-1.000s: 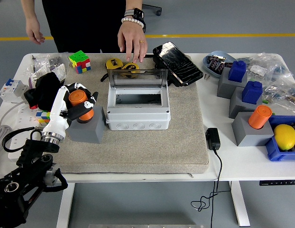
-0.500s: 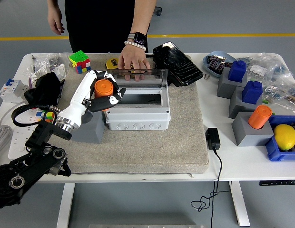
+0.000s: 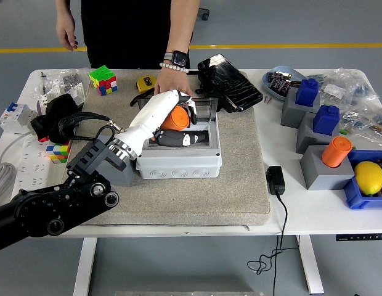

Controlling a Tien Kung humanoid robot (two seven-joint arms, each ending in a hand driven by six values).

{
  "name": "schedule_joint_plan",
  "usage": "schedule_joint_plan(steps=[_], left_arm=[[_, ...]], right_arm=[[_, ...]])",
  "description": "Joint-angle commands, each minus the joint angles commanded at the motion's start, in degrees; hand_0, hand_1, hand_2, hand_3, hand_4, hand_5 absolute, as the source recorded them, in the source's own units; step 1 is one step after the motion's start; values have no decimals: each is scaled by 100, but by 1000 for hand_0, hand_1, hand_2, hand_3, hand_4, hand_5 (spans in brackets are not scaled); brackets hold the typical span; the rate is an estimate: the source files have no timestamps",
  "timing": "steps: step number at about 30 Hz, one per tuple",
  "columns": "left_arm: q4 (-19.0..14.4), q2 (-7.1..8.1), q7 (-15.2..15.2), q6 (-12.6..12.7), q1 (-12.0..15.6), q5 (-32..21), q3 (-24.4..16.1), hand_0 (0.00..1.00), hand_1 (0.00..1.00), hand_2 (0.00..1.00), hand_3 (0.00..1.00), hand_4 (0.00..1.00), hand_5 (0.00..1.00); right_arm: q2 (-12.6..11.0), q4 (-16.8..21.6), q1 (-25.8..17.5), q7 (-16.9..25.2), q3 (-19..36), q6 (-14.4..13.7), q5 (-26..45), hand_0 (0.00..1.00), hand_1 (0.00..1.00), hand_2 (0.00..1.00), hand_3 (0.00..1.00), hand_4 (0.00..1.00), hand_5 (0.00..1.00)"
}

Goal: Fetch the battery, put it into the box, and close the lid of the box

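Note:
My left hand (image 3: 177, 123) is shut on an orange cylindrical battery (image 3: 174, 118) and holds it over the opening of the grey box (image 3: 178, 157). The box sits on the beige mat with its clear lid (image 3: 203, 108) standing open at the back. A person's hand (image 3: 168, 81) rests on the lid's top edge. A second orange battery (image 3: 336, 152) stands in a grey holder at the right. My right hand is out of view.
The grey holder (image 3: 114, 169) left of the box is partly hidden by my arm. A black pouch (image 3: 229, 81), blue blocks on grey stands (image 3: 308, 92), a blue bin with a lemon (image 3: 369, 177), a black adapter (image 3: 275, 180) and a Rubik's cube (image 3: 103, 79) surround the mat.
My left hand lifted the orange battery off the grey holder and carried it right, to above the box's opening. The person's hand moved onto the lid's top edge.

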Motion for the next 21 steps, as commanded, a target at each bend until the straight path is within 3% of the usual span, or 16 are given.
schedule_joint_plan(steps=[6, 7, 12, 13, 18, 19, 21], left_arm=[[275, -166, 218, -17, -299, 282, 371, 143, 98, 119, 186, 961, 67], [348, -195, 240, -32, -351, 295, 450, 143, 100, 121, 188, 987, 133], [608, -290, 354, -108, -489, 417, 731, 143, 100, 121, 188, 987, 133], [665, -311, 371, -121, -519, 463, 793, 154, 110, 131, 194, 998, 220], [973, -460, 395, -211, -715, 564, 1045, 154, 110, 131, 194, 998, 220], [1024, -485, 395, -230, -743, 550, 1077, 194, 160, 164, 240, 998, 333], [1089, -510, 390, -271, -772, 522, 1123, 194, 160, 164, 240, 998, 333]], right_arm=[[-21, 1, 1, 0, -39, 0, 7, 582, 642, 655, 543, 868, 406], [-24, 1, 3, -2, -53, 2, 9, 582, 642, 655, 543, 868, 405], [-26, 2, 14, -2, -66, 0, 18, 582, 642, 655, 543, 868, 405], [-26, 3, 13, -1, -68, 0, 18, 581, 641, 655, 543, 868, 404], [-29, -2, 10, -7, -94, 1, 31, 581, 641, 655, 543, 868, 404], [-31, -1, 10, -5, -94, 0, 30, 582, 643, 655, 544, 868, 405], [-35, 4, 13, -1, -87, -4, 24, 582, 643, 655, 544, 868, 405]])
